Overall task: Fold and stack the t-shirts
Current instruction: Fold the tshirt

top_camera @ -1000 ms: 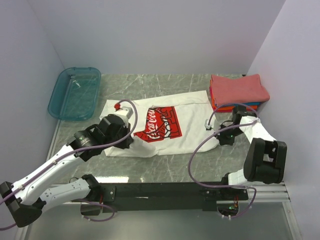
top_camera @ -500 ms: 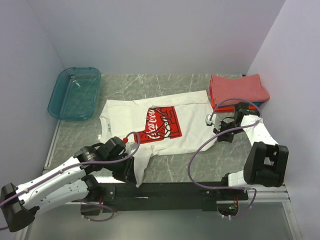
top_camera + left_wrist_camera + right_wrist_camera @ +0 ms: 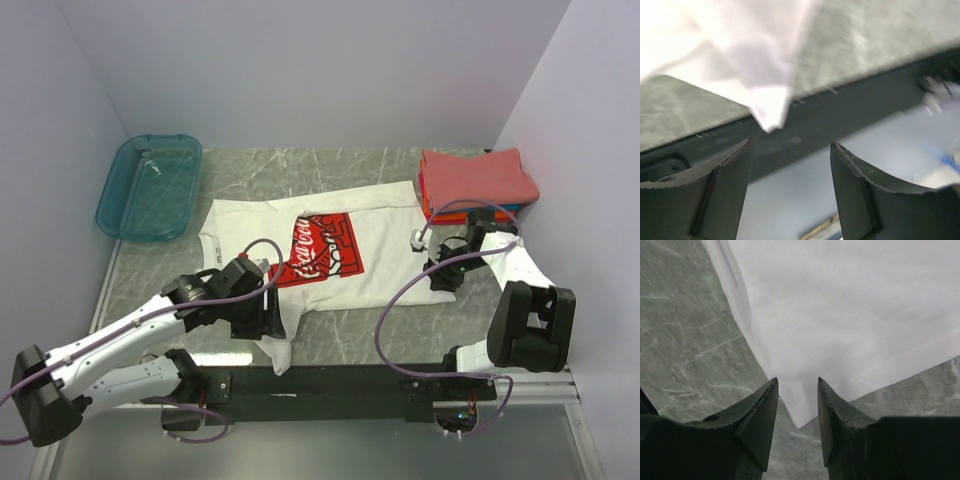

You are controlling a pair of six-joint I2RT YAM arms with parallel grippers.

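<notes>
The white t-shirt (image 3: pixel 345 275) with a red Coca-Cola print lies spread out on the marble table. Its near-left corner (image 3: pixel 771 112) droops over the table's front edge. My left gripper (image 3: pixel 268 322) hovers over that corner, open (image 3: pixel 790 145), with nothing between its fingers. My right gripper (image 3: pixel 438 280) sits low at the shirt's right hem corner (image 3: pixel 802 410). Its jaws are open (image 3: pixel 797 381) and straddle the cloth tip without pinching it. A folded stack (image 3: pixel 478 178) with a coral-red tee on top and orange and blue edges below rests at the back right.
A teal plastic bin (image 3: pixel 150 187) stands at the back left. The black mounting rail (image 3: pixel 350 380) runs along the near edge under the hanging corner. White walls close in the left, back and right sides.
The left arm dragged the shirt's left side toward the near edge and spread it, then let go. Both grippers went from shut to open, and the right barely moved.
</notes>
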